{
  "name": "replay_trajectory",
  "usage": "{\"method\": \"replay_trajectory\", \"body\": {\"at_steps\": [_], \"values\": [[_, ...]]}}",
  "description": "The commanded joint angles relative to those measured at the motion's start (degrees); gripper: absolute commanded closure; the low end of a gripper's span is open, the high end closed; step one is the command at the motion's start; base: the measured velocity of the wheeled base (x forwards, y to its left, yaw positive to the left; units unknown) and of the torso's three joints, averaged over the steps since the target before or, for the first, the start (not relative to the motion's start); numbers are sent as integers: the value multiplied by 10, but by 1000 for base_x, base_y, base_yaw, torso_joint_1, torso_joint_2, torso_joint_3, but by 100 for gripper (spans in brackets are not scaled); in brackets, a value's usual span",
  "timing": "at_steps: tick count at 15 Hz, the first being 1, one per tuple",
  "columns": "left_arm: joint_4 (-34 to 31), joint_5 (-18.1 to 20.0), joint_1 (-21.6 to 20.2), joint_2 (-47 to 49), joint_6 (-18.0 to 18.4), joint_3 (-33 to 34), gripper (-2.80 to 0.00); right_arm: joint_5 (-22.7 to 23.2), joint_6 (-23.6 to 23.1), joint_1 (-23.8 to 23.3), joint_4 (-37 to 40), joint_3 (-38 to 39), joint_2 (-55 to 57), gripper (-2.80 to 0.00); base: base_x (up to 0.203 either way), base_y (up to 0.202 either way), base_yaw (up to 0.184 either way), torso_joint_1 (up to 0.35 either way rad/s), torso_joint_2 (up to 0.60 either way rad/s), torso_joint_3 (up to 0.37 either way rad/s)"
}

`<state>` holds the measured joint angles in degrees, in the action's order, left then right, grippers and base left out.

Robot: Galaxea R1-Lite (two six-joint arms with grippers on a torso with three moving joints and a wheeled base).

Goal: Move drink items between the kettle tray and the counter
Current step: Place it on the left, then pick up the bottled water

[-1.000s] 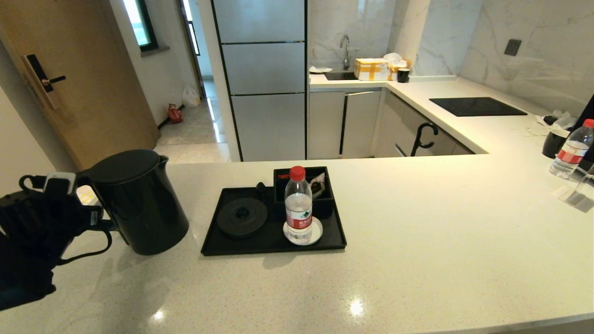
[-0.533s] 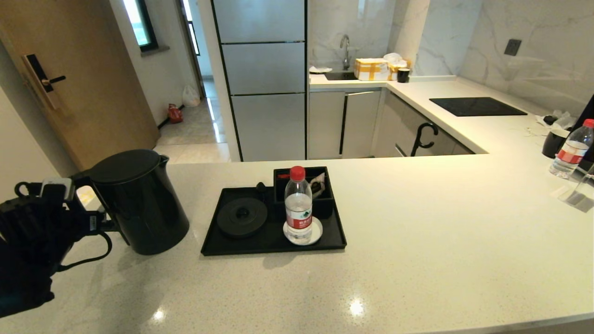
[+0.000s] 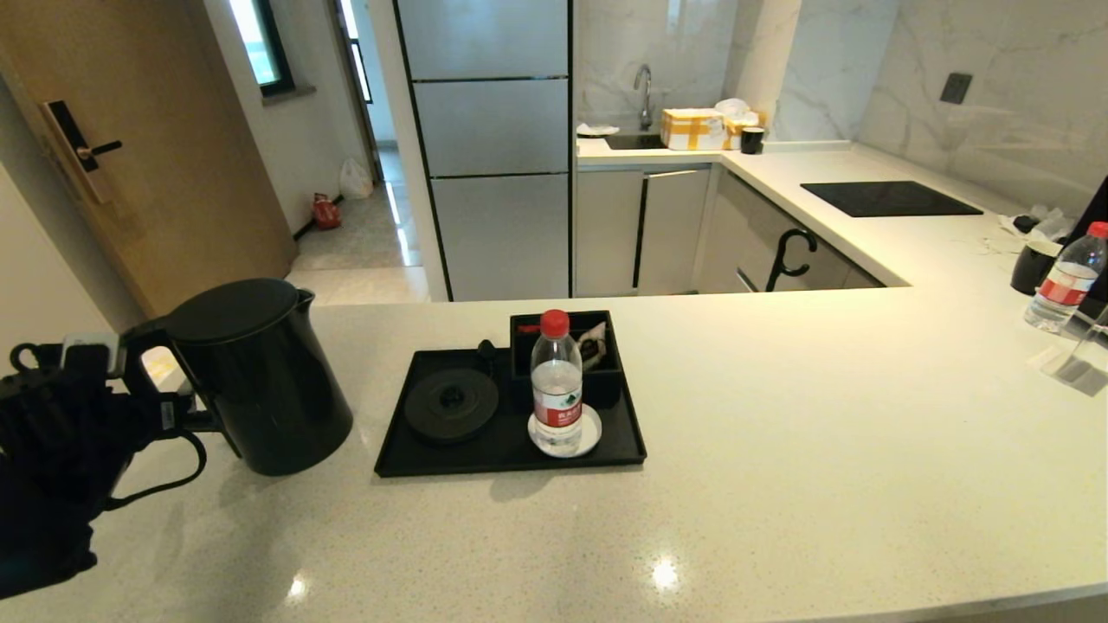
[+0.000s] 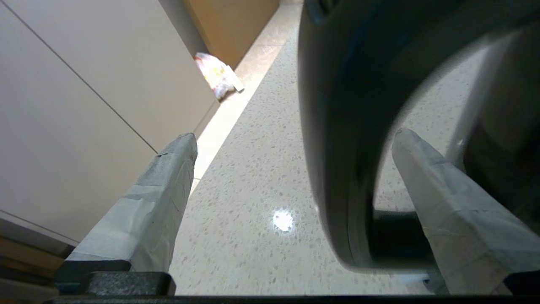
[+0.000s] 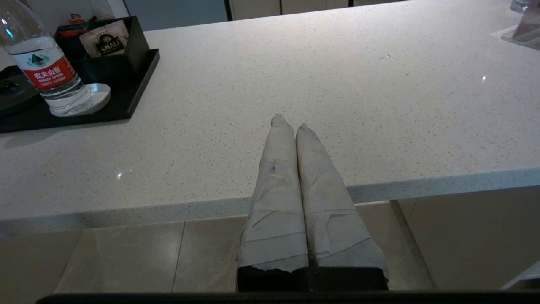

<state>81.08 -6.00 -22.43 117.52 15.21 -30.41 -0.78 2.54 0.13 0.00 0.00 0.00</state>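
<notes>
Kettle first: the tall glossy black electric kettle [image 3: 255, 376] with a loop handle and a flat lid stands on the broad off-white speckled stone counter [image 3: 779, 450], just to the left of the flat black rectangular tray [image 3: 511, 454] and apart from it. I judge it stiff and rather heavy (how much water is inside cannot be seen, the lid is shut), and its glossy wall looks slippery, so the loop handle [image 4: 337, 177] is the right place to take hold. The left gripper [image 4: 295, 139] is at this handle on the kettle's left side; its two taped fingers [image 4: 168, 169] are spread, one outside the loop and one inside it, and they do not pinch it.

On the tray the round black kettle base [image 3: 451, 403] is bare. Right of it the small clear plastic water bottle [image 3: 557, 381] with red cap stands upright on the white round coaster [image 3: 592, 433]; it looks light, filled to a little above the label, and its thin wall may give under a hard squeeze. Behind it the small black divided box [image 3: 606, 368] holds sachets. A second bottle [image 3: 1065, 281] stands far right on the counter.

The right gripper [image 5: 289, 122] waits at the near edge of the counter, its fingers pressed together, holding nothing.
</notes>
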Motion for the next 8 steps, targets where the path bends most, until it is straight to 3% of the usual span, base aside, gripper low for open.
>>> {"method": "replay_trajectory", "body": {"at_steps": [1,2,8], "values": [[31,-3,2,-13,1,35,-280,0,0,0,0,0,0,0,0,0,0,0,0,0],[58,-5,4,-16,1,56,-280,0,0,0,0,0,0,0,0,0,0,0,0,0],[66,-5,5,-42,-2,98,-280,0,0,0,0,0,1,0,0,0,0,0,0,0]]}}
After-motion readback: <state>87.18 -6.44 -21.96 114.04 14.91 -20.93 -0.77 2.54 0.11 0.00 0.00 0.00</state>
